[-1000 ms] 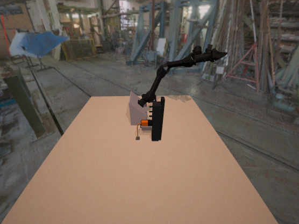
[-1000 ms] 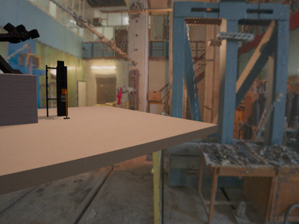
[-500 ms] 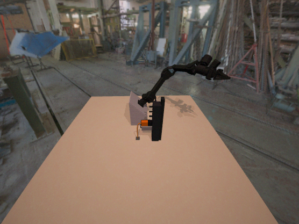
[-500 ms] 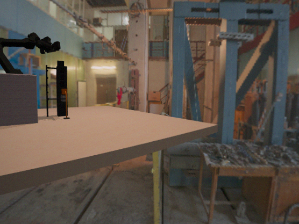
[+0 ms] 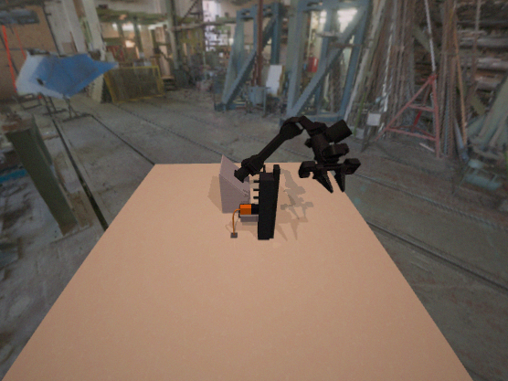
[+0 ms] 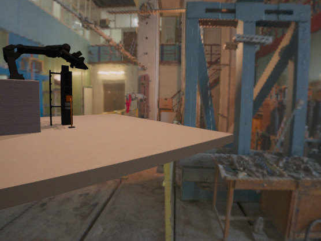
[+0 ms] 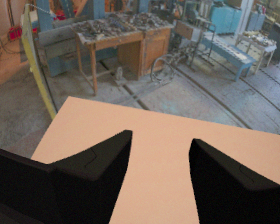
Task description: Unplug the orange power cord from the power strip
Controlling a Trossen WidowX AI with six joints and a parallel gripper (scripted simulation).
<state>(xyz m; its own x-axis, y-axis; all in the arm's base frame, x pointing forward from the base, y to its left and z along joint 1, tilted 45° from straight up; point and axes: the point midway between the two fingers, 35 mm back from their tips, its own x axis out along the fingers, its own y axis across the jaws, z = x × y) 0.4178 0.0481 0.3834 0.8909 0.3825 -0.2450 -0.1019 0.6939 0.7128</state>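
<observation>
The black power strip (image 5: 266,206) (image 6: 66,116) stands upright on the table. The orange plug (image 5: 246,209) (image 6: 68,97) sits against the strip's face, its black end meeting the strip. The orange cord (image 5: 233,223) (image 6: 71,113) hangs from it to a small dark block (image 5: 234,235) (image 6: 71,127) on the table. My gripper (image 5: 337,191) (image 6: 87,68) (image 7: 161,142) is partly open and empty. It is in the air to the right of the strip in the top view, at about the height of its top in the exterior view, apart from plug and cord. The wrist view shows neither strip nor plug.
A grey block (image 5: 230,193) (image 6: 20,107) stands beside the strip, near the arm's base. A thin black frame (image 6: 51,99) stands beside the strip. A grey plug (image 5: 249,218) (image 6: 68,106) is just below the orange one. The table's edge (image 7: 150,112) shows beyond the fingers in the wrist view.
</observation>
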